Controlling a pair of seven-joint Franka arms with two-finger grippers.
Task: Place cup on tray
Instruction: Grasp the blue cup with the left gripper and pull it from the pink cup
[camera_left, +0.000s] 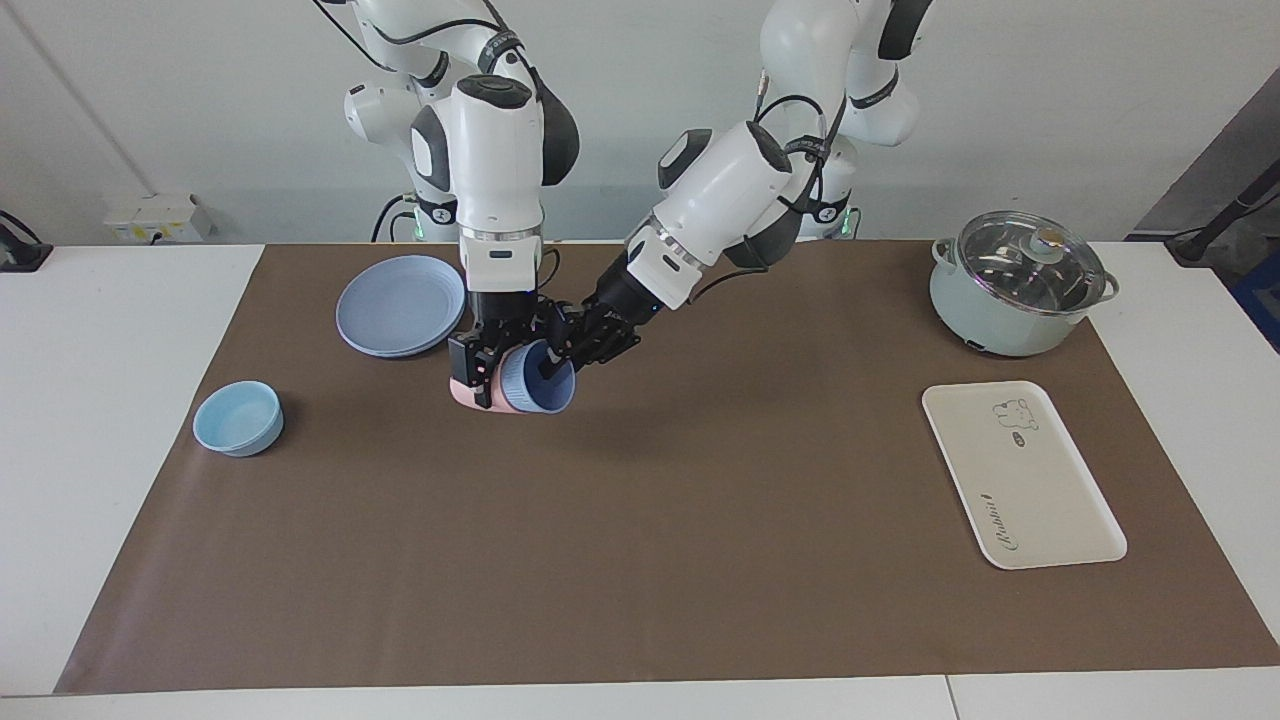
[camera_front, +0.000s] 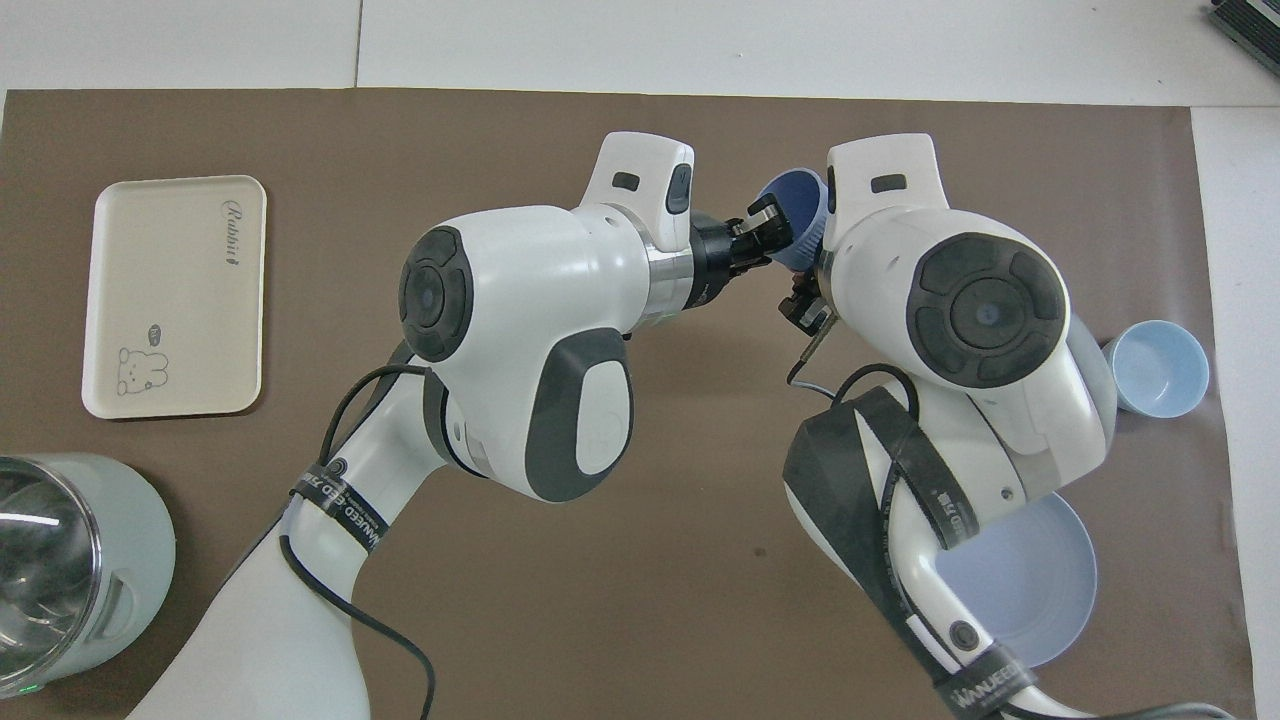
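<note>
The periwinkle-blue cup (camera_left: 538, 388) lies tilted on its side, its mouth turned away from the robots, with its base in a salmon-pink cup (camera_left: 466, 394). My right gripper (camera_left: 478, 372) comes straight down and is shut on the pink cup. My left gripper (camera_left: 553, 365) reaches in from the side and is closing on the blue cup's rim, one finger inside the mouth. In the overhead view the blue cup (camera_front: 797, 212) shows between both hands, with the left gripper (camera_front: 768, 222) at its rim. The cream tray (camera_left: 1020, 475) (camera_front: 175, 295) lies empty toward the left arm's end.
A blue plate (camera_left: 400, 305) lies near the right arm's base. A light-blue bowl (camera_left: 238, 418) stands toward the right arm's end of the brown mat. A lidded pale-green pot (camera_left: 1015, 285) stands nearer to the robots than the tray.
</note>
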